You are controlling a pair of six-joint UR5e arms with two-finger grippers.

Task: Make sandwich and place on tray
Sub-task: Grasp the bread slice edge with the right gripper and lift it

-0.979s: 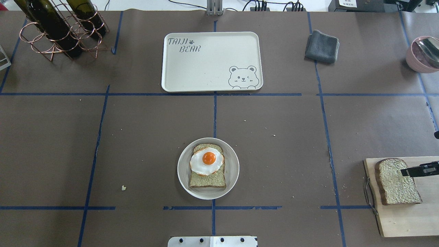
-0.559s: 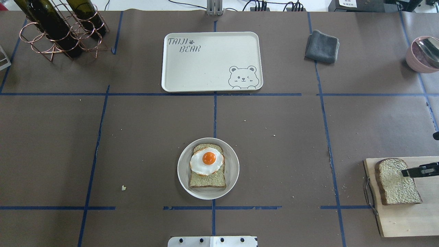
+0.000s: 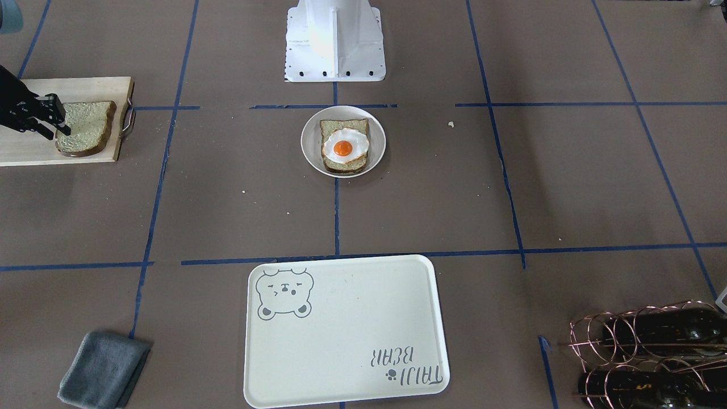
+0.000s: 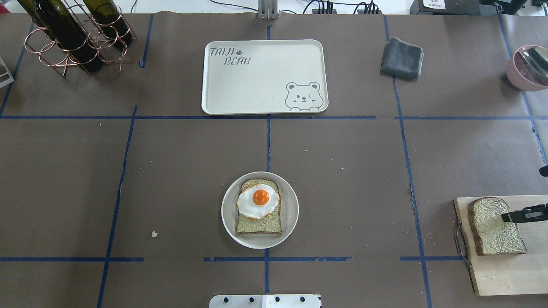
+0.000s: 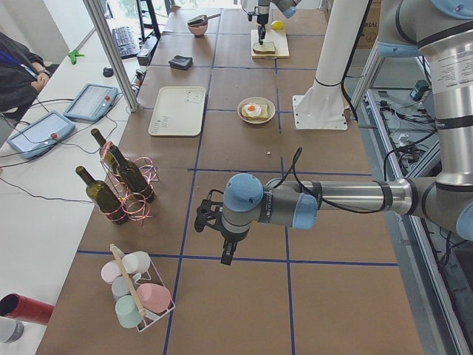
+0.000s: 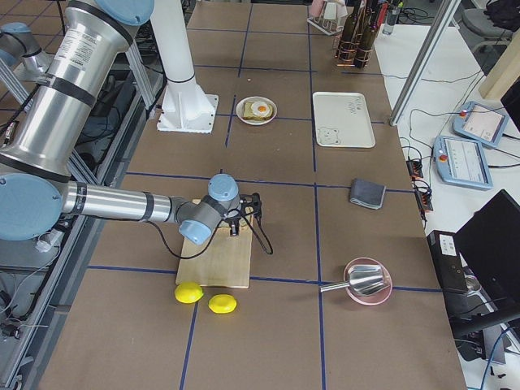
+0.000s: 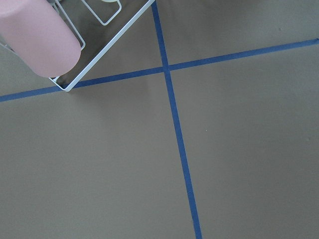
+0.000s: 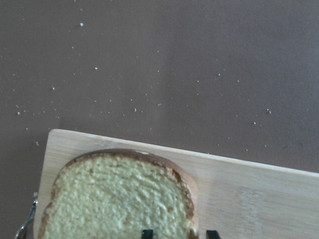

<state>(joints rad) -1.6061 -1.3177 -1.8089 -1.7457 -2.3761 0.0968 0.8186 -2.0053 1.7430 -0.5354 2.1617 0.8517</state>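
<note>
Nearest to the robot's base, a round white plate (image 4: 292,216) is seen on the brown table cover, on the middle blue tape line. One bread slice (image 4: 259,226) is laid flat in it. The fried egg (image 4: 258,201) is laid on top of this slice, yolk upward, and its top is uncovered.

At about the same depth, at the table's right side, a pale wooden cutting board (image 4: 505,273) is found. The second bread slice (image 4: 492,233) lies flat on its left part. The right gripper (image 4: 506,217) is held at the right edge of this slice. In the right wrist view its fingertips (image 8: 147,233) are seen spread apart, with the crust corner of the slice between them. Whether the slice is touched cannot be told.

The left gripper (image 5: 225,251) is shown only in the left side view, hanging above the table, so its state cannot be told. A pink cup (image 7: 37,37) is seen by its wrist camera.

Farther away, the tray (image 4: 265,77) is placed across the middle line, well apart from the plate. Only its bear drawing and lettering are shown on it. To its right a grey folded cloth (image 4: 401,57) is laid. At the far left, dark wine bottles (image 4: 64,38) are held in a copper wire rack (image 4: 47,60). At the far right edge a pink bowl (image 4: 520,79) is seen.
</note>
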